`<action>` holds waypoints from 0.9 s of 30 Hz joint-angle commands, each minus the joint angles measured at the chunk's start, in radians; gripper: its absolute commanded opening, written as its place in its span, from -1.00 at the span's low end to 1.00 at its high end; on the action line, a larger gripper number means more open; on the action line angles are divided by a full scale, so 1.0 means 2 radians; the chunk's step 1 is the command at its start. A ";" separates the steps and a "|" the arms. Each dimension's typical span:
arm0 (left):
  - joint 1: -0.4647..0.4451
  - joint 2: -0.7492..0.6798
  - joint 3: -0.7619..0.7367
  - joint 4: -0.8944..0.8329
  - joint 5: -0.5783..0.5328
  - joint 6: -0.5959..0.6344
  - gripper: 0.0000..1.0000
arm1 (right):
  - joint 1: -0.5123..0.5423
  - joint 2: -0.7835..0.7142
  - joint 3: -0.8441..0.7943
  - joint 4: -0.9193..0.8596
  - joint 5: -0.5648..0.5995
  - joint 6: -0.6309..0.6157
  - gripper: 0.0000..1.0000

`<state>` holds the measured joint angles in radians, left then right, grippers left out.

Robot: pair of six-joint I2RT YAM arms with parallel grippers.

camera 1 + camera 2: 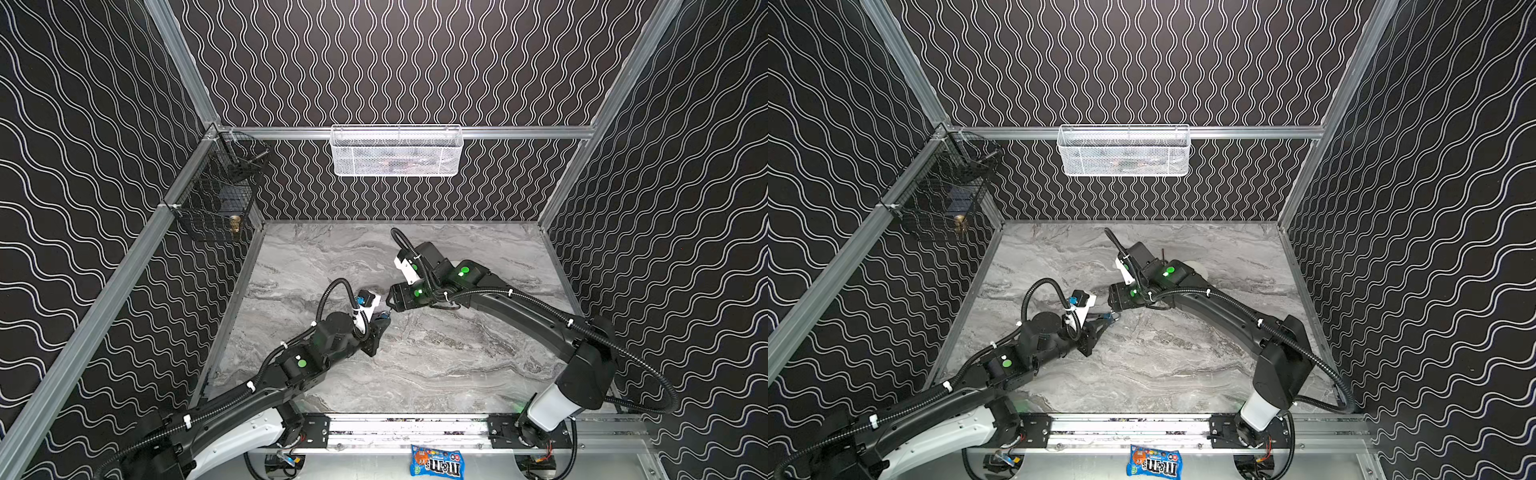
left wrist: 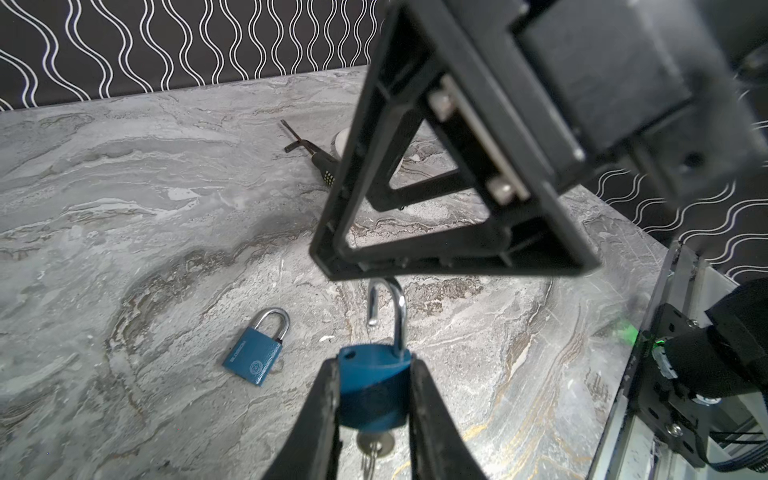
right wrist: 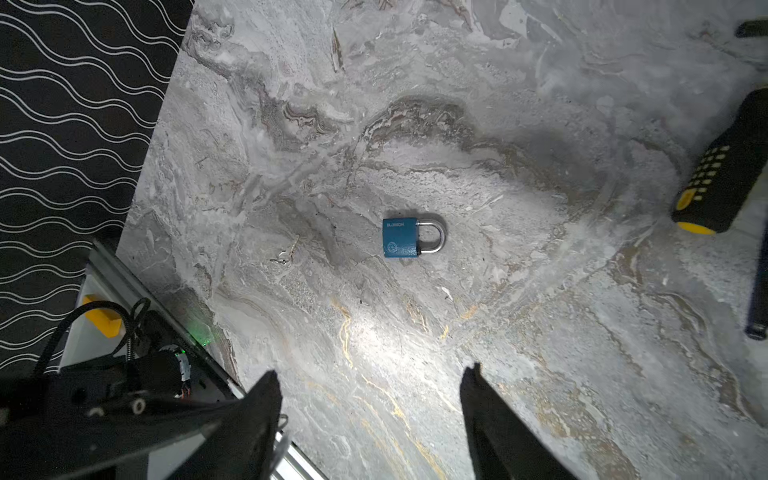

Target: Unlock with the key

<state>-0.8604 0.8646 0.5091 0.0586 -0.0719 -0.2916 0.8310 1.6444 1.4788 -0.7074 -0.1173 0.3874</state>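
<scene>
Tabletop (image 2: 124,208): grey marble.
Left gripper (image 2: 374,368): clamped padlock (image 2: 370,390), key (image 2: 374,444) in, shackle (image 2: 400,316) sprung.
Right gripper (image 1: 390,305): gaped empty at its one o'clock in a top view.
Progress: unlocking looked done.

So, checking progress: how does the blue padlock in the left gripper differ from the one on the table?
The gripped blue padlock has its silver shackle open; the lying blue padlock has it shut. The gripped one is held aloft, a key in its base; the lying one rests flat on the marble table, keyless. Same blue body.
</scene>
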 commanded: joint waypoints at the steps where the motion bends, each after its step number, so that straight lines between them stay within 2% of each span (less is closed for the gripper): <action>1: 0.001 -0.001 -0.002 0.027 -0.004 0.006 -1.00 | -0.003 -0.011 -0.008 -0.020 0.015 -0.009 0.41; 6: 0.000 0.002 -0.001 0.027 -0.004 0.006 -1.00 | -0.004 -0.029 -0.031 0.001 -0.026 -0.018 0.41; 11: 0.001 0.007 0.000 0.035 0.002 0.005 -1.00 | -0.004 -0.032 -0.033 -0.014 -0.014 -0.022 0.40; 15: 0.001 0.010 0.000 0.038 0.010 0.007 -1.00 | -0.009 -0.045 -0.024 -0.018 0.026 -0.022 0.41; 23: 0.001 0.013 0.001 0.047 0.015 0.007 -1.00 | -0.010 -0.015 0.003 -0.008 -0.016 -0.028 0.42; 27: 0.001 0.014 0.005 0.041 0.012 0.008 -1.00 | -0.011 -0.005 0.006 -0.009 -0.015 -0.033 0.43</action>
<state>-0.8604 0.8925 0.5053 0.0959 -0.0452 -0.2890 0.8104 1.6264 1.4757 -0.7269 -0.1352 0.3401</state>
